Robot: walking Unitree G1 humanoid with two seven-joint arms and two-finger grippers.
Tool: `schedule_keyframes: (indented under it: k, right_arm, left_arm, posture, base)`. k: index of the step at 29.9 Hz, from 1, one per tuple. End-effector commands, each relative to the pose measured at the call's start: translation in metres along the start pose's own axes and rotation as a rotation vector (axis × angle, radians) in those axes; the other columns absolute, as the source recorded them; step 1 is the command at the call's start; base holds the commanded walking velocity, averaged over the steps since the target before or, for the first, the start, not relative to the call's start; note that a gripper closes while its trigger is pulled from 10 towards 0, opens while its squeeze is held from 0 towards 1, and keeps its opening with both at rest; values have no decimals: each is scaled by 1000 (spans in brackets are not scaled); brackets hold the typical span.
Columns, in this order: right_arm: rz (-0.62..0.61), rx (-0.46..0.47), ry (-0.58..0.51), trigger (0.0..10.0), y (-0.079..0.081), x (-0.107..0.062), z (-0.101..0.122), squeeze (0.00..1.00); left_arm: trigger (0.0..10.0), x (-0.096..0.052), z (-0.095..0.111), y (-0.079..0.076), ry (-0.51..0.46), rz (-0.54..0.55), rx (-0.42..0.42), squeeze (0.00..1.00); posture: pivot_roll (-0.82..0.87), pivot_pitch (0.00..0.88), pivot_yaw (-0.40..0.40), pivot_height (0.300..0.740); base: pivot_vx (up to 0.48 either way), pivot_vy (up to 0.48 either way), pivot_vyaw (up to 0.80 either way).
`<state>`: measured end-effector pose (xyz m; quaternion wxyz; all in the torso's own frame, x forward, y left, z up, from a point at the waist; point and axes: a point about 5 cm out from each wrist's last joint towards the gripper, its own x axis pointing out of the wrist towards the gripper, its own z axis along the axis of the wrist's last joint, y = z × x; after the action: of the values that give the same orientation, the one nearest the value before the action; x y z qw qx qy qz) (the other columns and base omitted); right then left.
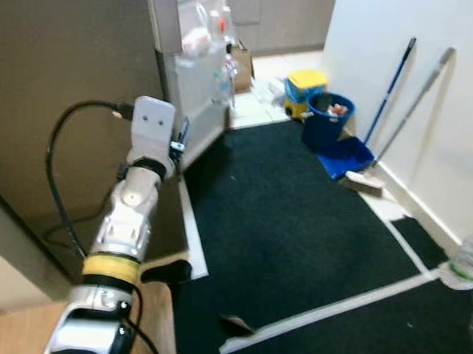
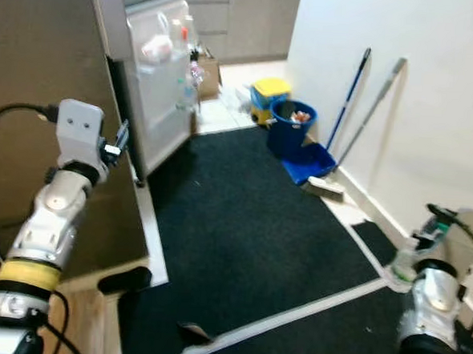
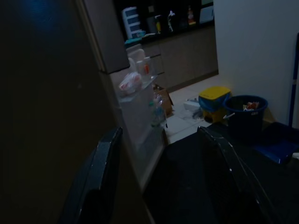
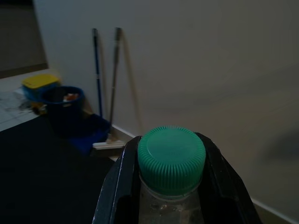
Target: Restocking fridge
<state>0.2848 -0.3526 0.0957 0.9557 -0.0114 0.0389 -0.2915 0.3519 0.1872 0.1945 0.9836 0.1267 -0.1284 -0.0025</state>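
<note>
**Bottle in hand, fridge not yet reached**

Nearest, the right gripper (image 4: 170, 186) is clamped on a green-capped bottle (image 4: 171, 161), apparently upright, cap up, long axis vertical. Farther on, the left gripper (image 3: 159, 172) holds its fingers apart beside the open fridge door (image 1: 196, 70), whose shelves carry items. Stocking the bottle remains.

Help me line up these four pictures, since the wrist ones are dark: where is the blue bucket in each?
Left eye view: blue bucket upper centre-right, on the floor by the white wall.
Right eye view: upper centre, beside the yellow bin.
Left wrist view: right side, past the open left gripper.
Right wrist view: left side, beyond the right gripper holding a green-capped bottle.
Shared landmark: the yellow bin next to it.
</note>
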Motion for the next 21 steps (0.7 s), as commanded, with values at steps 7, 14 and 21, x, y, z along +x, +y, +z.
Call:
schedule_keyframes:
  k: [7, 14, 21]
  right_arm:
    - [23, 9, -29, 10000, 6, 1, 5, 0]
    - [30, 9, -30, 10000, 7, 1, 5, 0]
    - [37, 8, -26, 10000, 8, 1, 4, 0]
  left_arm:
    - [10000, -1, -4, 1, 18, 4, 20, 0]
    - [10000, -2, -4, -1, 16, -5, 31, 0]
    - [10000, -2, -5, -1, 24, 0, 32, 0]
  posture:
    - [59, 0, -12, 740]
    - [59, 0, -12, 740]
    - [55, 0, -12, 740]
  base:
    - [0, -253, 0]
    - [0, -480, 0]
    - [0, -479, 0]
